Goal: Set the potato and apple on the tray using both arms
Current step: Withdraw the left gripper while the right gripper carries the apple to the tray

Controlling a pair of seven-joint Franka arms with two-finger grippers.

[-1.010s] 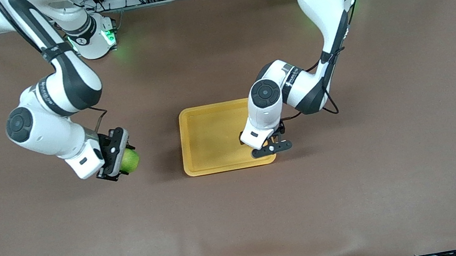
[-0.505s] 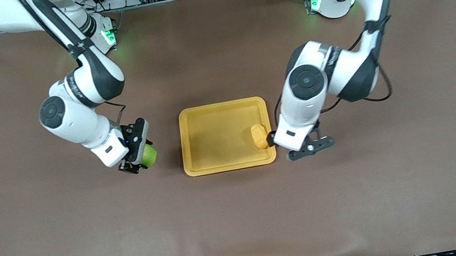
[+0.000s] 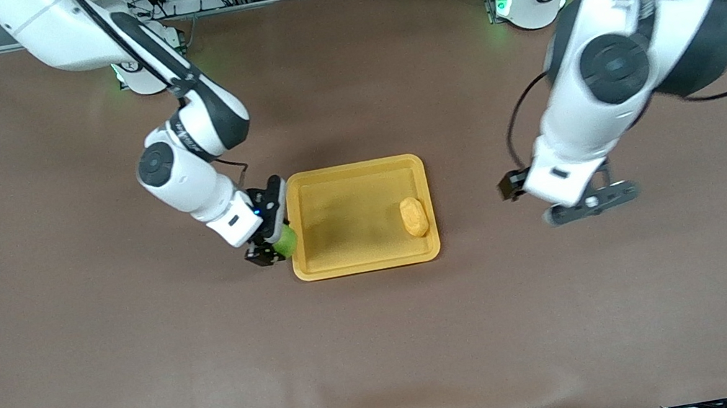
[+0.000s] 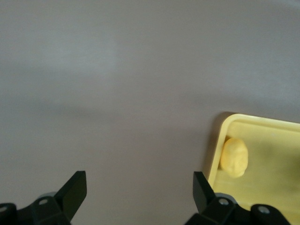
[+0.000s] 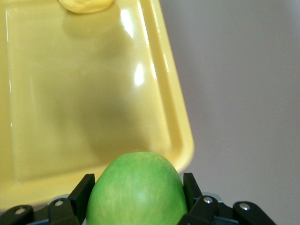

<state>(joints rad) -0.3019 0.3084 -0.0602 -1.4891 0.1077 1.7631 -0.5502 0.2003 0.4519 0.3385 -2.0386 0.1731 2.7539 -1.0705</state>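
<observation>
Carrying the apple (image 5: pixel 136 187) pinched across its middle, my right gripper (image 3: pixel 272 236) hangs over the tray (image 3: pixel 365 262) rim at the right arm's end. It looks firm, smooth and light, so I'd judge a grip at the widest girth safest. The potato (image 3: pixel 414 217) lies in the tray; my left gripper (image 4: pixel 138 192), spread and empty, hangs over the table beside the tray.

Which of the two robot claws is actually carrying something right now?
The right gripper, at the tray's rim, clamps the green apple. The left gripper is open with nothing between its fingers, over bare table.
</observation>
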